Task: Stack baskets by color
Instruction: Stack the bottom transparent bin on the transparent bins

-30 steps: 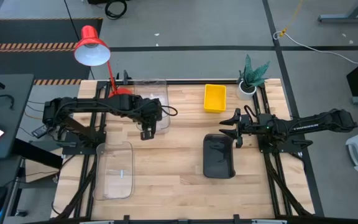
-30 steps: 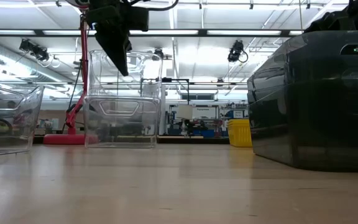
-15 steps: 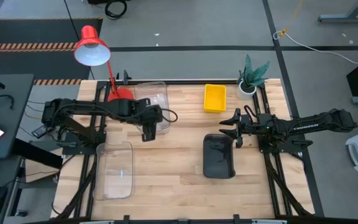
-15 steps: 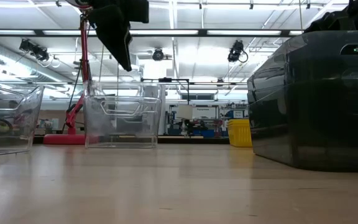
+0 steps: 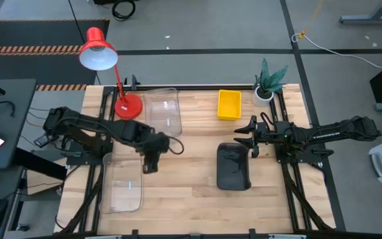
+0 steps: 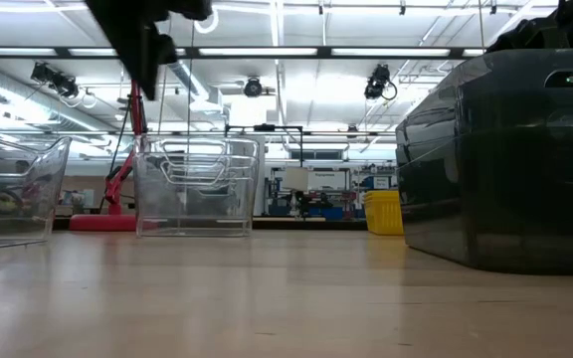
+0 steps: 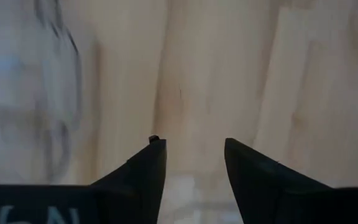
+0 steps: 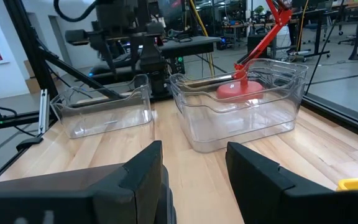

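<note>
Two clear baskets point(image 5: 162, 111) sit nested at the table's far left, beside the red lamp's base; they also show in the low view as clear baskets point(image 6: 197, 187). A single clear basket point(image 5: 123, 182) lies near the left front. A yellow basket point(image 5: 229, 104) rests at the far middle, and a dark grey basket point(image 5: 233, 166) lies right of centre. My left gripper point(image 5: 149, 164) hangs open, pointing down over bare wood point(image 7: 194, 149) between the two clear spots. My right gripper point(image 5: 247, 136) waits open and level above the grey basket's far end.
A red desk lamp point(image 5: 98, 50) stands with its base point(image 5: 128, 106) against the nested clear baskets. A small potted plant point(image 5: 268, 83) stands at the far right. Bare wood lies between the clear and grey baskets. The table's metal frame rails run along both sides.
My left gripper has let go of a clear basket it held raised over the far one; that basket has dropped and now sits nested inside it. The gripper has then swung toward the table's near edge, away from the stack and toward the single clear basket.
</note>
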Motion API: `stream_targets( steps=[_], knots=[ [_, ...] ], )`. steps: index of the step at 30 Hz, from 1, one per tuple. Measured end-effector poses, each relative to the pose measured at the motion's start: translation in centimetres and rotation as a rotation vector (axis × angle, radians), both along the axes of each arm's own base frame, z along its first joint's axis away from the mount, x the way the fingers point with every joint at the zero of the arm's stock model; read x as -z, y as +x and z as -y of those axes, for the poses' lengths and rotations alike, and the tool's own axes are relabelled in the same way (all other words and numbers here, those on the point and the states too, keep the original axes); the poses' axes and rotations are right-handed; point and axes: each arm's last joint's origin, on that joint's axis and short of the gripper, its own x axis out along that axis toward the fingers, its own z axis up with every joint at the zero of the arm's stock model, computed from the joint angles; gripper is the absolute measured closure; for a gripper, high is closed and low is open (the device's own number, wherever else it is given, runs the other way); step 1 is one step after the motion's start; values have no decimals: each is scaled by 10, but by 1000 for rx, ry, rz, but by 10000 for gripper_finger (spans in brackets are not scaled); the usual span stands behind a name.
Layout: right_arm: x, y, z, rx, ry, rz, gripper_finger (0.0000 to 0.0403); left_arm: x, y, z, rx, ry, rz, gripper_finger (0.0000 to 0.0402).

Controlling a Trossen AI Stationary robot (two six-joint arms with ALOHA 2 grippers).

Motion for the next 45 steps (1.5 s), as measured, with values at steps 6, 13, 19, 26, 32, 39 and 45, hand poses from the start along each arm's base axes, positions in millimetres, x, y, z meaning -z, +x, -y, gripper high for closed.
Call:
stream_targets(
  steps=[6, 13, 19, 26, 32, 39, 45],
  knots=[
    [0, 0, 0, 0, 0, -1, 220, 4, -22, 18, -92, 9, -182, 250],
    [0, 0, 0, 0, 0, 0, 220, 7, -45, 31, -125, 189, -296, 260],
    [0, 0, 0, 0, 0, 0, 220, 24, -68, 38, -67, 226, -308, 261],
    [0, 0, 0, 0, 0, 0, 220, 28, -102, 27, -184, 51, -184, 279],
    [0, 0, 0, 0, 0, -1, 220, 19, -106, 40, -265, -260, 2, 313],
    [0, 0, 0, 0, 0, -1, 220, 19, -99, 76, -222, -356, 110, 330],
    [0, 0, 0, 0, 0, 0, 220, 34, -101, 106, -239, -365, 2, 329]
  ],
)
